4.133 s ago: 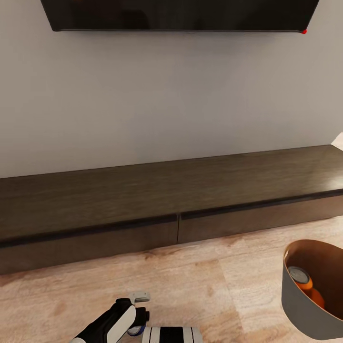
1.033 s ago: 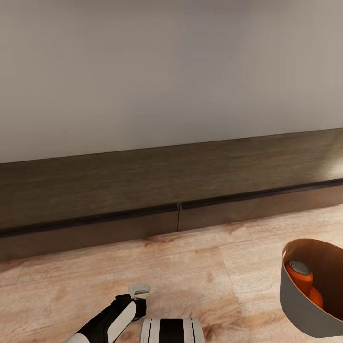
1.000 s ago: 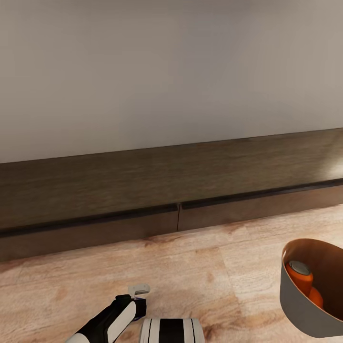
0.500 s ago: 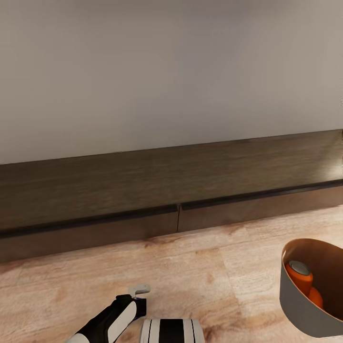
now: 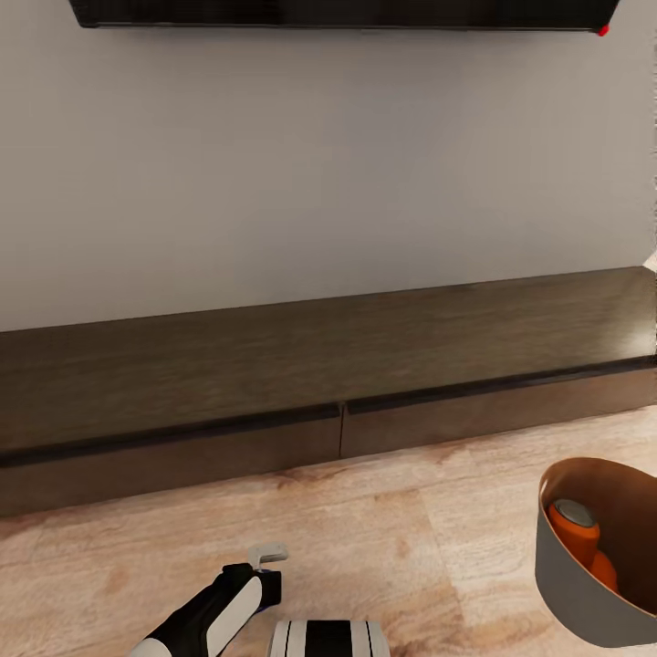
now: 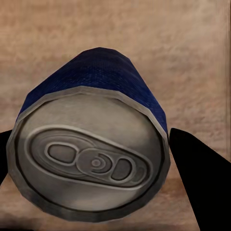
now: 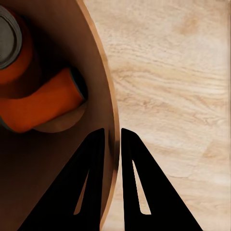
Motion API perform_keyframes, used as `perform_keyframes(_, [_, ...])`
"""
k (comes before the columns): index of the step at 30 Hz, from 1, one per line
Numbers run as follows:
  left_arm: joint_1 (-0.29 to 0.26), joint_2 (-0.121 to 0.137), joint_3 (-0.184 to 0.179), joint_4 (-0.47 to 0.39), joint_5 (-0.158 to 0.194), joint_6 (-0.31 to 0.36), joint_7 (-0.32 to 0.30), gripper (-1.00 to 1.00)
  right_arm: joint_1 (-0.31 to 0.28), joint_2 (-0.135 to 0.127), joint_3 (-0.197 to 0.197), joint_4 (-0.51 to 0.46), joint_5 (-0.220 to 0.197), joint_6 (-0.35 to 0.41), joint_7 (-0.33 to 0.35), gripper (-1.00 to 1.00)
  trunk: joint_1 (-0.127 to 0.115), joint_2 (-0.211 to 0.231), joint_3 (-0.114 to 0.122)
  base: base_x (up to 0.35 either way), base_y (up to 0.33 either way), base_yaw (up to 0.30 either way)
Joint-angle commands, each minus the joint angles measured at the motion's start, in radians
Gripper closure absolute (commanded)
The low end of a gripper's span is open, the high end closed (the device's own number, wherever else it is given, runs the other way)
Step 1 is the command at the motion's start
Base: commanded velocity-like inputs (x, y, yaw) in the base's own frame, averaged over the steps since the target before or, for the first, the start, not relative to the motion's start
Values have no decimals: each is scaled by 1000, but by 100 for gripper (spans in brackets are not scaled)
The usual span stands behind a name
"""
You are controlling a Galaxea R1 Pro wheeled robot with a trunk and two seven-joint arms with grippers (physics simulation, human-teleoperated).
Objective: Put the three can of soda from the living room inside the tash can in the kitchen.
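The left gripper (image 6: 96,159) is holding a blue soda can (image 6: 94,144) between its two dark fingers (image 6: 192,168), which are pressing its sides just below the grey top, over the light wood floor (image 5: 383,538). In the head view the left arm (image 5: 214,616) is hanging low in front of the long low dark-wood cabinet (image 5: 328,365), under the bottom edge of the wall-mounted TV (image 5: 338,13). The can is probably light and thin-walled, smooth enough to slip, so a side grip across the middle looks safest, with no hard squeeze.

Further right, the trash can (image 5: 584,584), pale grey outside and tan inside, is hanging above the floor. The right gripper (image 7: 111,139) is pinching its rim (image 7: 108,96), with one finger inside the wall and one outside, nearly closed. The bin is likely stiff but light, and a one-sided rim hold may let it tilt.

By count, two orange soda cans (image 7: 41,103) are lying inside the bin, one leaning on the other, and one blue can is outside it, making three cans and one bin.
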Motion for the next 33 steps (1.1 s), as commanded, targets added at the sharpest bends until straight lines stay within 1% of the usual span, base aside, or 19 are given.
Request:
perform_keyframes(1, [0, 0, 0, 0, 0, 0, -1, 100, -1, 1, 0, 0, -7, 8, 5, 100, 0, 0, 4, 0, 0, 0])
perform_keyframes(3, [0, 0, 0, 0, 0, 1, -6, 100, -1, 5, -1, 0, -6, 8, 5, 100, -1, 1, 12, 0, 0, 0])
perform_keyframes(8, [0, 0, 0, -1, 0, 4, -42, 100, -1, 11, -2, 0, 3, 8, 5, 100, -4, 2, 31, 0, 0, 0])
perform_keyframes(12, [-1, -2, 0, -1, 0, 10, -50, 100, -1, 17, -2, 0, 35, 8, 4, 100, -5, 3, 47, 0, 0, 0])
perform_keyframes(16, [-2, -6, -1, -18, 0, 19, -52, 100, -1, 36, -3, 1, 66, 8, 0, 100, -7, 4, 62, 0, 0, 0])
perform_keyframes(17, [-3, -7, -1, -29, 0, 26, -52, 100, -1, 45, -4, 1, 81, 8, -1, 100, -8, 4, 66, 0, 0, 0])
perform_keyframes(19, [-3, -7, -1, -40, 0, 36, -51, 100, -1, 52, -5, 3, 97, 8, -3, 100, -9, 4, 74, 0, 0, 0])
perform_keyframes(21, [-3, -8, -1, -62, 0, 56, -51, 100, -1, 68, -8, 6, 120, 8, -6, 100, -9, 5, 81, 0, 0, 0])
perform_keyframes(25, [-4, -11, 0, -86, 1, 74, -51, 100, -1, 85, -9, 7, 135, 8, -12, 100, -11, 6, 97, 0, 0, 0])
perform_keyframes(27, [-11, -14, 0, -99, 1, 85, -50, 100, -1, 104, -9, 8, 157, 8, -15, 100, -12, 6, 105, 0, 0, 0])
perform_keyframes(28, [-17, -18, 0, -105, 1, 91, -50, 100, -1, 124, -9, 8, 187, 8, -18, 100, -13, 7, 108, 0, 0, 0])
perform_keyframes(30, [-21, -22, 0, -110, 1, 96, -48, 100, -1, 152, -9, 10, 227, 8, -20, 100, -14, 7, 116, 0, 0, 0])
perform_keyframes(31, [-24, -26, 0, -113, 0, 101, -46, 100, -1, 185, -11, 11, 273, 8, -23, 100, -14, 7, 120, 0, 0, 0])
perform_keyframes(32, [-26, -28, 0, -114, -1, 102, -45, 100, -1, 201, -11, 12, 298, 8, -24, 100, -14, 8, 124, 0, 0, 0])
perform_keyframes(33, [-27, -30, 0, -116, -3, 105, -44, 100, -1, 230, -16, 12, 344, 8, -25, 100, -15, 8, 128, 0, 0, 0])
